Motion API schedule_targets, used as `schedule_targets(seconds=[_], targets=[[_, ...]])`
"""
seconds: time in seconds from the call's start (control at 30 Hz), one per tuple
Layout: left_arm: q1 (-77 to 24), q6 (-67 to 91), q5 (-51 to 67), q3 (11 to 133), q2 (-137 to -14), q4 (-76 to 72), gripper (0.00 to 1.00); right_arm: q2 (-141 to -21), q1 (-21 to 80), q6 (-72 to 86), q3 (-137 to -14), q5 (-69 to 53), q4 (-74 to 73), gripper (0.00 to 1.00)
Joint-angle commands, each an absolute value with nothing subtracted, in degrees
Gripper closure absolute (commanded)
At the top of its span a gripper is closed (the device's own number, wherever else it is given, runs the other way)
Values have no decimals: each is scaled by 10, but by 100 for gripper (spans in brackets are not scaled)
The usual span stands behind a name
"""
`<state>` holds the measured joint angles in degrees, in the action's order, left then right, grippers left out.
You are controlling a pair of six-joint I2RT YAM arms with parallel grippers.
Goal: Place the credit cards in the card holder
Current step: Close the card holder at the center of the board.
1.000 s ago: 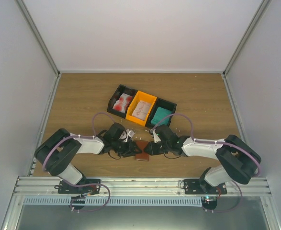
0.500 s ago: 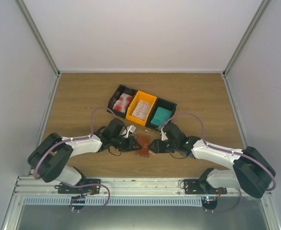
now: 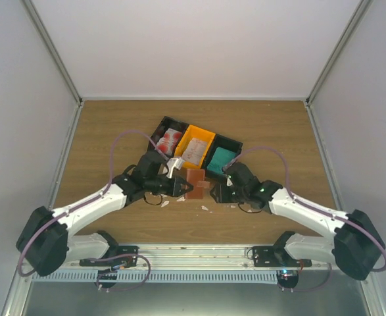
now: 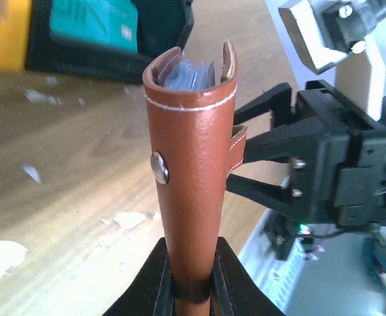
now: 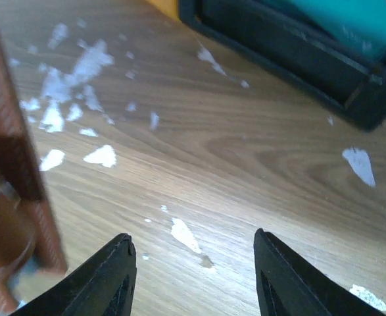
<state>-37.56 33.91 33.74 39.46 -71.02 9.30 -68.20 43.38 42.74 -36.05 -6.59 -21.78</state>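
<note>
The card holder (image 4: 193, 178), brown leather with a snap stud, stands folded on edge, pale blue pockets showing at its top. My left gripper (image 4: 191, 289) is shut on its lower end; in the top view the card holder (image 3: 194, 182) sits just right of the left gripper (image 3: 181, 186). My right gripper (image 5: 194, 260) is open and empty over bare wood, with the card holder (image 5: 8, 171) at its left. Its fingers (image 4: 265, 108) stand clear of the holder's strap tab without gripping it. Credit cards lie in the trays: red-blotched white (image 3: 171, 139), pinkish-beige (image 3: 194, 151), teal (image 3: 223, 158).
A row of three trays stands just behind the holder: black (image 3: 158, 135), orange (image 3: 209, 136) and black (image 3: 236, 145). White scraps (image 5: 100, 156) are scattered on the wood around both grippers. The teal card's tray wall (image 5: 291, 49) is close ahead of the right gripper.
The left gripper has shut on the card holder and carried it away from the bases toward the trays. The right gripper has let go, opened and shifted right.
</note>
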Motion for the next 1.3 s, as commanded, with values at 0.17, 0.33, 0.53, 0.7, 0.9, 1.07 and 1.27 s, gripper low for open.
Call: schedule_targets(seconds=[0.17,0.33,0.53,0.7,0.9,1.07,1.27], targets=[[-402,99,81,391,-554,14,100,-531,422,466,-435,-106,-205,27],[-413,-76,53,385,-494,-102,100,-522,416,522,-506,-131,-179,15],[-413,-350,63,308,-444,-307,100,-552,416,546,-600,-184,-141,9],[-413,-520,76,331,-480,-333,100,-586,416,567,-628,-248,-94,6],[-413,-646,98,331,-486,-367,100,-616,415,583,-651,-248,-115,5],[-413,-686,113,335,-481,-367,100,-637,415,599,-656,-251,-144,16],[-413,-712,103,339,-491,-364,100,-634,415,636,-627,-275,-112,47]])
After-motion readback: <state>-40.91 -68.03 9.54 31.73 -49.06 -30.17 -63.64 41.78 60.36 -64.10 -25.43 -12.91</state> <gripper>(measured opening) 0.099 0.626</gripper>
